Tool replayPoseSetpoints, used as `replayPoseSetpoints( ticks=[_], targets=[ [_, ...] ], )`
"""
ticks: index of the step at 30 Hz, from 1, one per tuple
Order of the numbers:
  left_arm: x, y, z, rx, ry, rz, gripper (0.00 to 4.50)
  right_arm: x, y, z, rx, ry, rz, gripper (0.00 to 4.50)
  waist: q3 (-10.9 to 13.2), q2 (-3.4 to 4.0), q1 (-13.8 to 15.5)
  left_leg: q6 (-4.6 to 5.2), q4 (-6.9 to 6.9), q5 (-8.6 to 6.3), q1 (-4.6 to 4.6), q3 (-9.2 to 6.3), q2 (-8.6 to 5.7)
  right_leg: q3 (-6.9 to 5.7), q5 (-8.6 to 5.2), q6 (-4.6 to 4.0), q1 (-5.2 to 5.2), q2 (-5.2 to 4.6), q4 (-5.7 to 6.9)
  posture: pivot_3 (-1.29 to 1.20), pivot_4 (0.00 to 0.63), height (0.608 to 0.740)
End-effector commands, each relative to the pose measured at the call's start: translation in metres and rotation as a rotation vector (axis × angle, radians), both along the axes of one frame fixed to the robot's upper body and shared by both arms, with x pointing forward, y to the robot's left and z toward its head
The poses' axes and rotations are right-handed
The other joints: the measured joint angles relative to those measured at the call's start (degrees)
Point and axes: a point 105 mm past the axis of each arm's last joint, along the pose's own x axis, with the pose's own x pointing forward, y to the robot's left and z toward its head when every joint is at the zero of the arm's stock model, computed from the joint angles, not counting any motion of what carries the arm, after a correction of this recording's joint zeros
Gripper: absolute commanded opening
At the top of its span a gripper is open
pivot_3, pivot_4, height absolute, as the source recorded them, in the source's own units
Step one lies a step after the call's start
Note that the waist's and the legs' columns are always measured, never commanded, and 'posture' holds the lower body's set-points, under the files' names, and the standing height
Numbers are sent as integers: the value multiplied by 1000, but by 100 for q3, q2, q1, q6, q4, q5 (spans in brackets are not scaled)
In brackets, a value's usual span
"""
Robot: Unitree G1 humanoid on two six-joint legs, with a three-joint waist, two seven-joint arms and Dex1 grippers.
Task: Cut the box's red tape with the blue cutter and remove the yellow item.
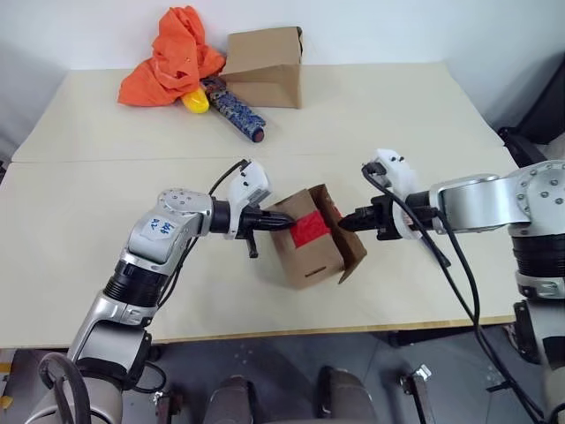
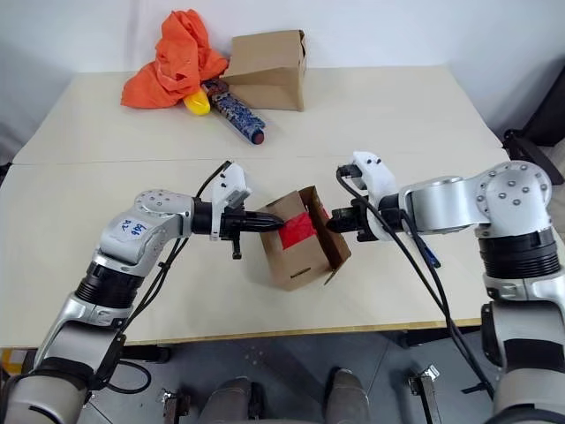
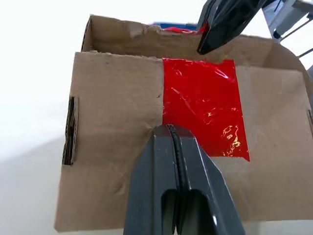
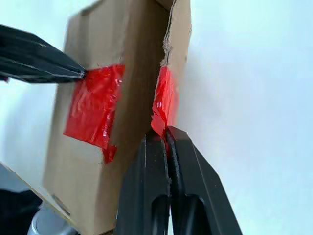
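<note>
Sitting between both hands, the box [image 1: 311,237] — left hand [image 1: 284,223] closed, touching red tape [image 1: 311,230]; right hand [image 1: 346,224] pinching a flap.

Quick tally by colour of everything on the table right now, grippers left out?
Brown: 2, the box and the larger carton
Red: 1, the red tape on the box
Orange: 1, the cloth
Yellow: 1, the glossy rounded object
Blue-patterned: 1, the cylinder
Blue: 1, the cutter
Total: 7

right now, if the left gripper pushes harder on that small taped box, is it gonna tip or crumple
Probably tips first: the box already sits tilted, and the left gripper presses high on it, at the red tape. The thin, creased cardboard would likely dent. The right gripper, shut on a flap edge, may steady it somewhat.
</note>
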Motion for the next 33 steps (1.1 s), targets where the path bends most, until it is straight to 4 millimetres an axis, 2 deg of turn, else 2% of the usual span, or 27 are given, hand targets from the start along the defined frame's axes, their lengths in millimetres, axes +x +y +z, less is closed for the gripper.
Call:
replayPoseSetpoints(
  ticks=[1,3,6,10,15,21,27,33],
  targets=[
    [-2,-4,-3,-1,-24,-38,0,-4,13,14,45,-65,19,64,0,0,-4,1,0,0,-3,2,0,0,0,0,-1,0,-3,0,150,740],
    [-1,-7,-4,-5,-28,-45,0,-4,11,12,40,-69,-2,64,0,0,10,1,1,-1,-5,2,0,-1,1,1,-3,0,-4,0,150,740],
    [1,-11,-1,-23,-37,-50,0,-3,14,19,47,-107,-8,64,0,0,12,2,5,-1,-14,1,0,-3,2,3,-5,0,-8,0,150,740],
    [4,-11,9,-81,-76,-54,0,-3,11,35,27,-157,-3,64,1,1,27,4,26,-1,-53,-12,0,-17,3,3,-24,-2,-9,0,150,740],
    [4,-11,16,-122,-105,-71,0,-3,8,51,12,-202,6,64,3,4,27,4,24,-1,-60,-17,0,-24,3,3,-28,-2,-9,0,150,740],
    [3,-13,17,-134,-118,-86,0,-5,1,54,-21,-216,3,64,4,4,30,5,20,-2,-64,-21,0,-32,5,6,-28,-2,-14,0,150,740],
    [-8,-11,57,-325,-132,-158,0,-17,7,65,-15,-276,72,64,7,2,30,5,21,-2,-71,-23,0,-34,5,6,-32,-3,-16,0,150,740],
    [-25,-4,68,-334,-94,-250,0,-24,19,71,9,-323,116,64,7,2,26,5,20,-2,-70,-24,0,-36,5,7,-32,-3,-14,0,150,740]
  ],
)
